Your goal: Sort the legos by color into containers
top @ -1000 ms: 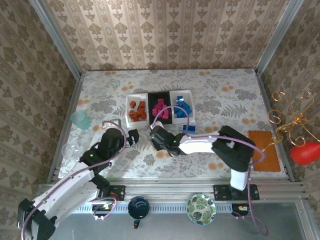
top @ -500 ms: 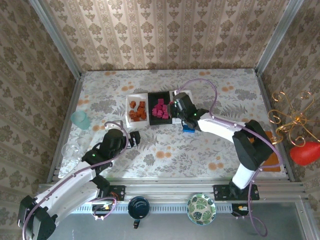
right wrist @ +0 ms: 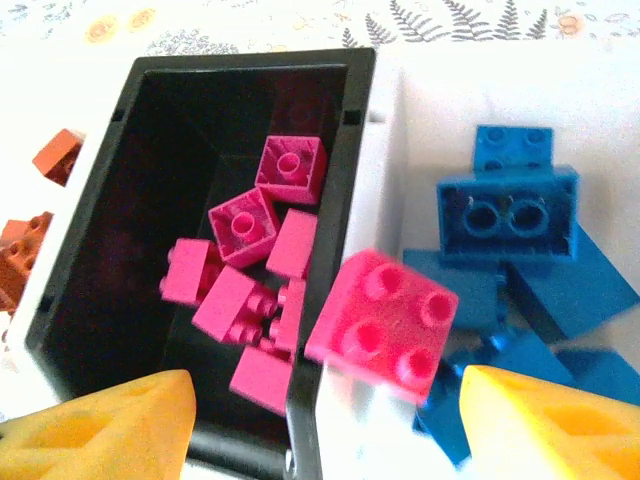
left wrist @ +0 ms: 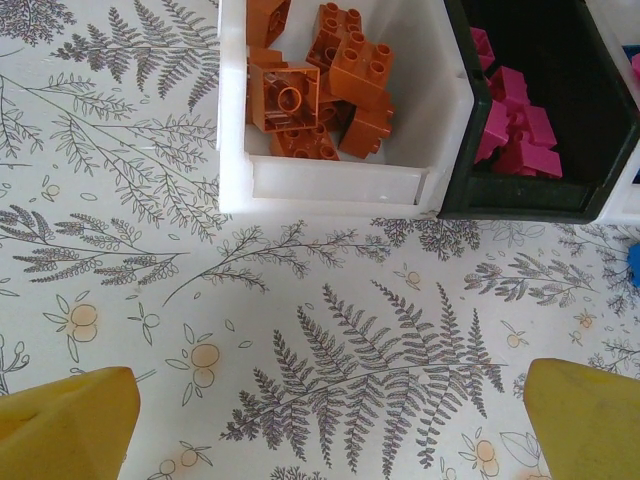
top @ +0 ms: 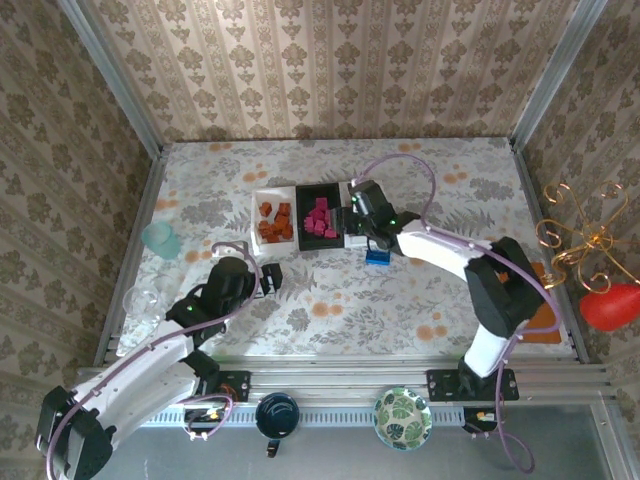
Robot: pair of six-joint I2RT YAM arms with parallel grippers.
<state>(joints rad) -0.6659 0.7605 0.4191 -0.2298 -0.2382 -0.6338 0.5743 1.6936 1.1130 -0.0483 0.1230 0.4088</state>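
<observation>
Three containers stand in a row. The left white tray [top: 256,214] [left wrist: 330,190] holds orange legos [left wrist: 320,90]. The black tray [top: 301,232] [right wrist: 345,160] holds pink legos [right wrist: 250,290]. The right white tray [right wrist: 420,130] holds blue legos [right wrist: 510,215]. My right gripper [top: 356,214] [right wrist: 325,420] hangs open over the wall between the black and right trays. A blurred pink brick [right wrist: 383,325] is loose between its yellow fingers [right wrist: 550,420], touching neither. A blue brick [top: 377,258] lies on the table in front of the trays. My left gripper [top: 268,277] [left wrist: 330,420] is open and empty above the cloth, short of the orange tray.
A green cup [top: 160,240] and a clear glass [top: 140,300] stand at the left edge. An orange mat [top: 527,300] lies at the right, beside a wire ornament with a red piece [top: 610,305]. A dark cup [top: 277,415] and a green bowl [top: 403,418] sit on the front rail.
My right arm swung from the table's middle up to the trays, then opened its jaws, letting go of the pink brick. The left arm has hardly moved.
</observation>
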